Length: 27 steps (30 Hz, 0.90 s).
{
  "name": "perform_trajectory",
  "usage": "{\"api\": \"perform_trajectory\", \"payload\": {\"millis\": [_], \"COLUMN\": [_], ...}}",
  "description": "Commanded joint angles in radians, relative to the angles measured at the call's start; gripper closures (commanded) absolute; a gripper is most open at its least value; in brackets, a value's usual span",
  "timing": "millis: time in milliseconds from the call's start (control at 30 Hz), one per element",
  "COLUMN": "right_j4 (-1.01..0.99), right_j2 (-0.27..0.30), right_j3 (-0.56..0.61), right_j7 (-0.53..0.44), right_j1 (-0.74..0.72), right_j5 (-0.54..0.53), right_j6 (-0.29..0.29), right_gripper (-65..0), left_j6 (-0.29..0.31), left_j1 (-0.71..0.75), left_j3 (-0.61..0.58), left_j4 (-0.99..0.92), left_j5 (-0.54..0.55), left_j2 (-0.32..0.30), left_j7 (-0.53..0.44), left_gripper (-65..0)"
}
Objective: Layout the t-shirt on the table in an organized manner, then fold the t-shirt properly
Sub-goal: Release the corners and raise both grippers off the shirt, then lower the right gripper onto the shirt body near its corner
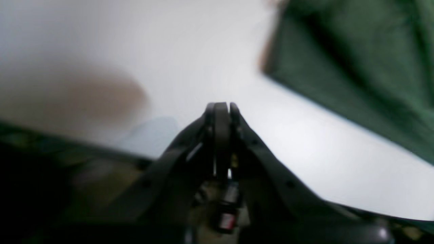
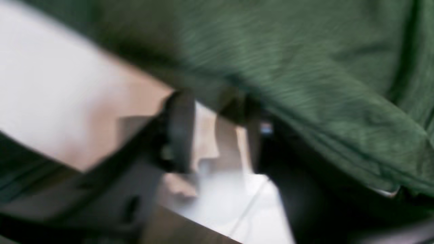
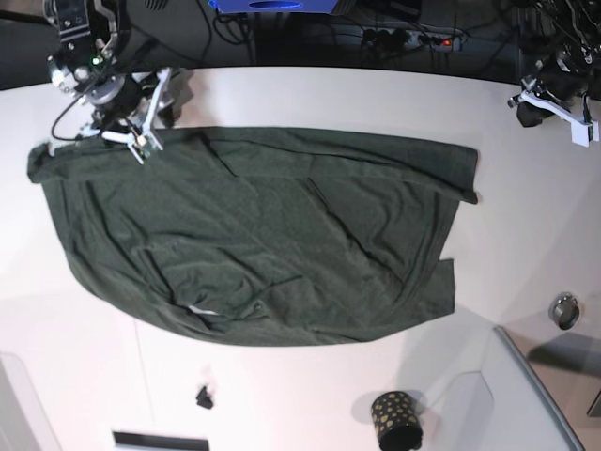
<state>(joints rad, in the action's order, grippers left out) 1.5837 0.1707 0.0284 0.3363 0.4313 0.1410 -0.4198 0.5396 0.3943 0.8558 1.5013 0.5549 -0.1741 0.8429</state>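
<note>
Roughly spread across table: t-shirt, wrinkled. Left gripper clenched on nothing, above bare white. Right gripper parted at shirt edge; grip impossible to tell.

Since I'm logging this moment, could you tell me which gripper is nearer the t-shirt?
Right. The right gripper sits at the t-shirt's far corner edge, jaws apart at the cloth. The left gripper is shut over bare table, clear of the cloth.

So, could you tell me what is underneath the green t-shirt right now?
The t-shirt lies spread on the white table, which shows all around it. Whatever sits beneath the cloth itself is covered and cannot be seen.
</note>
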Motion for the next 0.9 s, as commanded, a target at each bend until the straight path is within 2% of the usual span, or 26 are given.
{"api": "perform_trajectory", "payload": {"millis": [0,67,133,333,400,500,633,867], "right_j4": [0.017,0.019,0.024,0.076,0.071,0.07,0.068,0.01], "right_j2": [0.013,0.014,0.017,0.011,0.01,0.008,0.008,0.008], "right_j3": [-0.003,0.006,0.049,0.203,0.241,0.265,0.267,0.262], "right_j7": [-0.027,-0.029,-0.03,-0.027,-0.026,-0.026,-0.026,-0.026], "right_j1": [-0.015,-0.019,-0.032,-0.042,-0.042,-0.042,-0.053,-0.085], "right_j5": [0.013,0.033,0.081,0.283,0.317,0.319,0.319,0.322], "right_j6": [0.008,0.002,0.002,0.008,0.009,0.017,0.094,0.103], "right_gripper": [-34.2,-38.0,-38.1,-38.1,-38.0,-37.7,-37.7,-37.4], "left_j6": [0.007,0.007,0.012,0.078,0.084,0.084,0.084,0.084], "left_j1": [0.004,0.016,0.036,0.042,0.042,0.042,0.044,0.044], "left_j3": [0.003,0.004,0.004,0.004,0.004,0.006,0.007,0.004], "left_j4": [0.018,0.011,0.009,0.009,0.009,0.009,0.009,0.009], "left_j5": [-0.016,-0.058,-0.066,-0.066,-0.066,-0.066,-0.066,-0.066], "left_j2": [-0.012,-0.002,0.002,0.005,0.009,0.009,0.009,0.011], "left_j7": [-0.04,-0.067,-0.084,-0.087,-0.087,-0.087,-0.087,-0.086], "left_gripper": [0.0,0.0,0.0,0.0,0.0,0.0,0.0,0.0]}}
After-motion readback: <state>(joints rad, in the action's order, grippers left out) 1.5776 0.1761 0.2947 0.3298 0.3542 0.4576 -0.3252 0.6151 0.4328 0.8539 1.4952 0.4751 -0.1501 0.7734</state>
